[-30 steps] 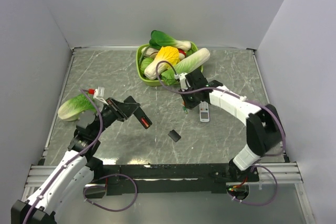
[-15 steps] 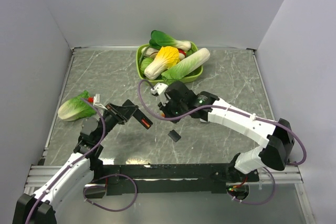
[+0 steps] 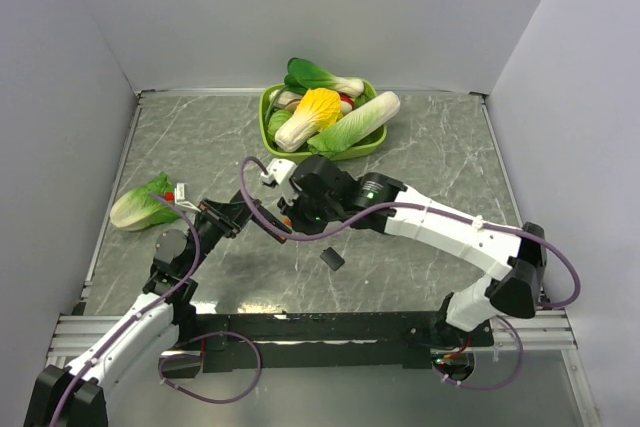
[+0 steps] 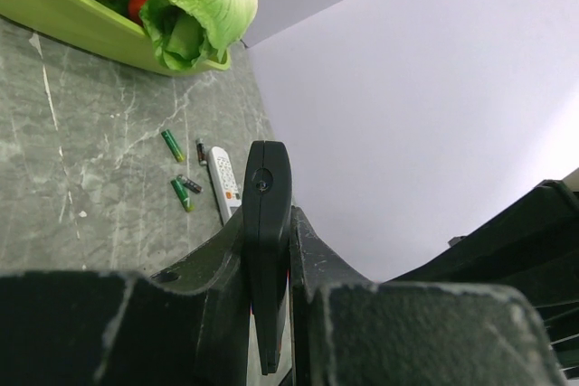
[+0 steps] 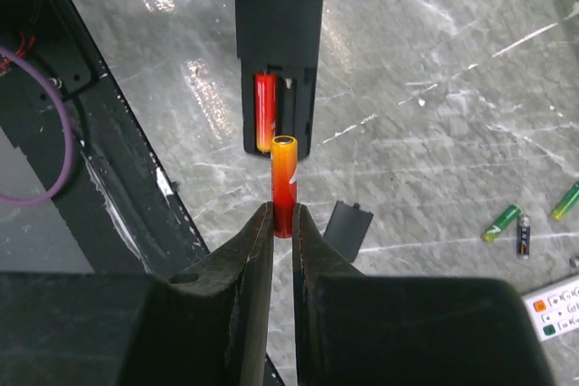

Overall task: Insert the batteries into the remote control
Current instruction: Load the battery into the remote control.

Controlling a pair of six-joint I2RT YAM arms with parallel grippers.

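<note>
Right wrist: right gripper [image 5: 282, 220] pinched an orange battery [image 5: 284, 176], tip near the opened remote [image 5: 279, 24]; left gripper [image 4: 269, 243] clamped that remote edgewise.

**Top view.** Lighting is bright, even and diffuse. Only faint, soft-edged shadows lie around the slim black bar remote [image 3: 265, 225] held above the grey marbled tabletop [image 3: 430, 147]. Nearer the camera than the remote, the tabletop shows a dull sheen. Focus is sharp throughout.

**Right wrist view.** White glare patches sit on the tabletop left of the remote [image 5: 279, 61]. The remote's open compartment and the orange-red battery [image 5: 284, 183] just below it are crisp. The right gripper fingers [image 5: 244, 277], further below, are underexposed and soft.

**Left wrist view.** The remote [image 4: 268, 223] is edge-on and in fair focus. The left gripper fingers [image 4: 208, 314] flanking it are dark, with detail lost. The pale wall [image 4: 434, 88] behind the remote is bright, nearly washed out. The frame is tilted.
</note>
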